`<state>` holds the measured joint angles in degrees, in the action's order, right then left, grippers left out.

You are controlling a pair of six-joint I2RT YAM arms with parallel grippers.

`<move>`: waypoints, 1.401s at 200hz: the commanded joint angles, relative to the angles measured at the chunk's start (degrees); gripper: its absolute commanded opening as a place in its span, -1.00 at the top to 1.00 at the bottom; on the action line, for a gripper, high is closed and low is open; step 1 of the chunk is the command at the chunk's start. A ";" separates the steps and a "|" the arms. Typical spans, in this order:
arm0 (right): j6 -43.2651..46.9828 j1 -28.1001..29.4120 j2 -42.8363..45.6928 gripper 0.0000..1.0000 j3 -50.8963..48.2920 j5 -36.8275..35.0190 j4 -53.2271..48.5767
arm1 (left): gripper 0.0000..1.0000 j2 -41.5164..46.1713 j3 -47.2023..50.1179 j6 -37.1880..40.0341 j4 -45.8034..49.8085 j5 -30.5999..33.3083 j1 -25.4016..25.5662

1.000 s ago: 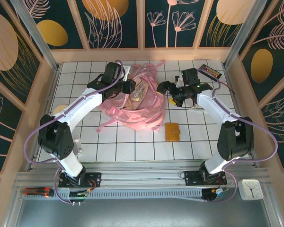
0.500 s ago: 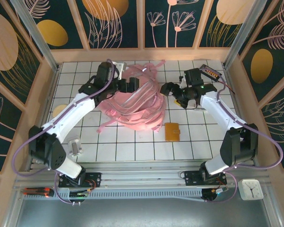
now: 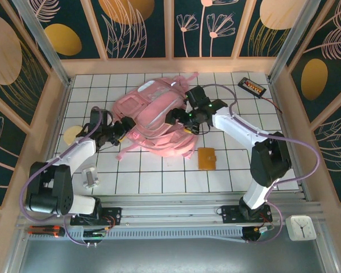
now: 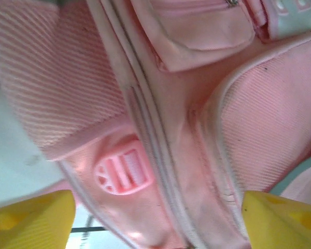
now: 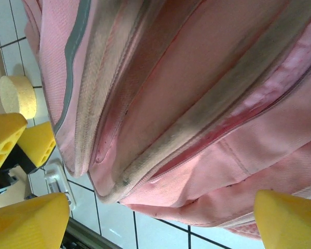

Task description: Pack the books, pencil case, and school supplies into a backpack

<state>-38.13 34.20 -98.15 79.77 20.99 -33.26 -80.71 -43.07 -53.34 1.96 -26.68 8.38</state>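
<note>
Top external view, backpack (image 3: 152, 103) beside left claw (image 3: 123, 126), under right claw (image 3: 175, 117), both claws spread wide.

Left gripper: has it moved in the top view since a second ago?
Yes. The left gripper has drawn back to the near left, off the top of the backpack, now closer to the pale yellow disc.
</note>
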 commanded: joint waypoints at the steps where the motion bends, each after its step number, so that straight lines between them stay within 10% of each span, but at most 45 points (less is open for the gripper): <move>1: -1.94 0.42 -0.07 -0.80 2.12 -0.95 1.56 | -0.56 -1.43 -0.26 -7.46 -11.84 -4.87 -0.03; 93: -2.73 1.85 -2.70 -0.44 2.28 -4.58 -0.11 | -0.32 -10.39 -2.22 -6.84 -14.55 -4.74 -1.69; 110: -1.99 0.25 -5.03 -0.15 2.55 -6.27 1.62 | -0.34 -9.79 -2.23 -5.68 -13.22 -4.65 -2.18; 138: -0.97 -4.64 -7.64 0.99 3.93 -6.12 4.20 | -0.43 -8.12 -1.91 -3.70 -10.39 -4.44 -3.47; 162: 2.33 -10.37 -9.43 1.00 6.24 -4.71 4.18 | -0.96 -7.15 -1.91 -2.98 -9.73 -4.58 -4.40; 188: 6.77 -13.62 -13.23 1.00 11.61 -0.93 1.47 | -0.98 -7.98 -2.03 -5.31 -13.03 -6.17 -4.43; 222: 7.75 -12.07 -9.89 -0.96 9.39 -0.92 2.37 | -0.98 -9.51 -1.14 -13.21 -22.37 -8.16 -4.38; 280: 6.25 -8.16 4.05 -0.99 -1.51 -6.84 2.54 | -0.52 -12.47 -2.63 -21.52 -28.92 -10.07 -3.69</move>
<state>-31.83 24.47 -100.03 80.03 17.54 -30.33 -91.00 -43.94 -70.91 -23.46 -34.72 4.23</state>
